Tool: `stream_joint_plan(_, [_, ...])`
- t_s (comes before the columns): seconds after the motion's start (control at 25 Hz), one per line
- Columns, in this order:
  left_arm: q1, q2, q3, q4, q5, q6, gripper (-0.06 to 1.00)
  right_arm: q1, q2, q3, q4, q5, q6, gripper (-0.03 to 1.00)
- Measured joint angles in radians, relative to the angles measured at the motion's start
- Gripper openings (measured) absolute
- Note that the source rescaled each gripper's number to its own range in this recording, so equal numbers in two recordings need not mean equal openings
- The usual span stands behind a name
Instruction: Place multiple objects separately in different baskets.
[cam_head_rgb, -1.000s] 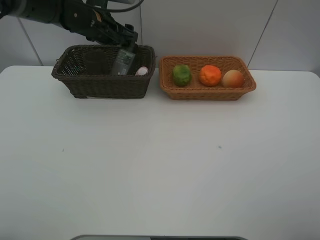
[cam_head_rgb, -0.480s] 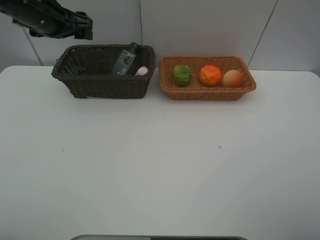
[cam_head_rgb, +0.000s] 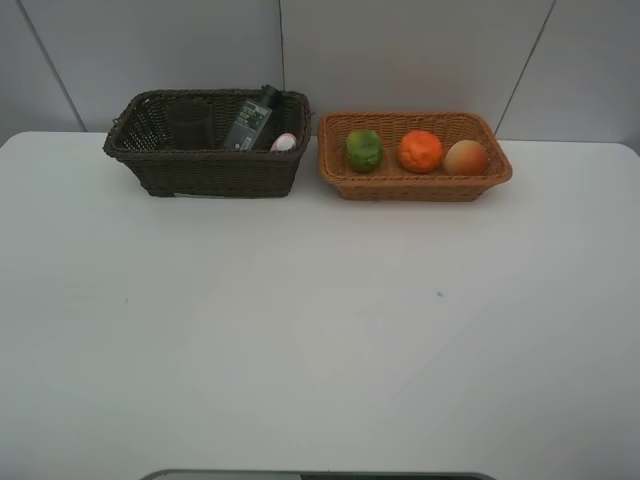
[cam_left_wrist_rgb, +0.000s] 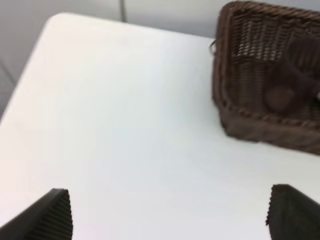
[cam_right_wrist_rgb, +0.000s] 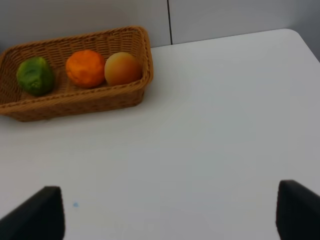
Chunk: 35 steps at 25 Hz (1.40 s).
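Exterior high view is showing you a table (cam_head_rgb: 320, 340) with nothing loose lying on it: every item appears to be sitting in a basket, and neither arm is appearing in this view. In the dark basket (cam_head_rgb: 205, 165) the flat dark bottle (cam_head_rgb: 248, 122) is leaning against the back wall with its long axis running up toward the far rim, cap uppermost; the white cap of the pink bottle (cam_head_rgb: 284, 142) is peeking out just beside it, and the cup (cam_head_rgb: 187, 124) is standing as a faint shape near the far wall. In the tan basket (cam_head_rgb: 415, 182) the green fruit (cam_head_rgb: 363, 150), the orange (cam_head_rgb: 420, 151) and the peach (cam_head_rgb: 465, 157) are lying in a row, close together.

You are looking through the left wrist view at the left gripper (cam_left_wrist_rgb: 170, 212) hanging released, its jaws spread wide and holding nothing, with the dark basket lying ahead of it and off to one side. The right gripper (cam_right_wrist_rgb: 170, 215) is likewise standing wide and empty, the tan basket lying well ahead of it. So each arm is nearer its own basket. Judging by how things are lying, the sorting is looking finished, and you are probably needing no further grasp.
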Motion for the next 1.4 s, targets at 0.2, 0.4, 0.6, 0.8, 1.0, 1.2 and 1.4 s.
stream_joint_plan(0.2, [0.001,-0.271,0.048,-0.051,0.236,0.05,1.0,0.0,0.0,0.0,0.0,0.0,0.0,0.9])
stream_joint_plan(0.4, [-0.061,-0.478,0.051,-0.169,0.417,0.114,1.0,0.0,0.0,0.0,0.0,0.0,0.0,0.9])
stream_joint_plan(0.6, [-0.12,-0.647,0.086,-0.189,0.549,0.195,1.0,0.0,0.0,0.0,0.0,0.0,0.0,0.9])
stream_joint_plan(0.8, [-0.122,-0.773,0.204,-0.187,0.555,0.196,1.0,0.0,0.0,0.0,0.0,0.0,0.0,0.9])
stream_joint_plan(1.0, [-0.122,-0.832,0.235,-0.169,0.524,0.212,1.0,0.0,0.0,0.0,0.0,0.0,0.0,0.9])
stream_joint_plan(1.2, [-0.122,-0.834,0.259,-0.153,0.481,0.212,1.0,0.0,0.0,0.0,0.0,0.0,0.0,0.9])
stream_joint_plan(1.4, [-0.122,-0.834,0.259,-0.153,0.479,0.212,1.0,0.0,0.0,0.0,0.0,0.0,0.0,0.9])
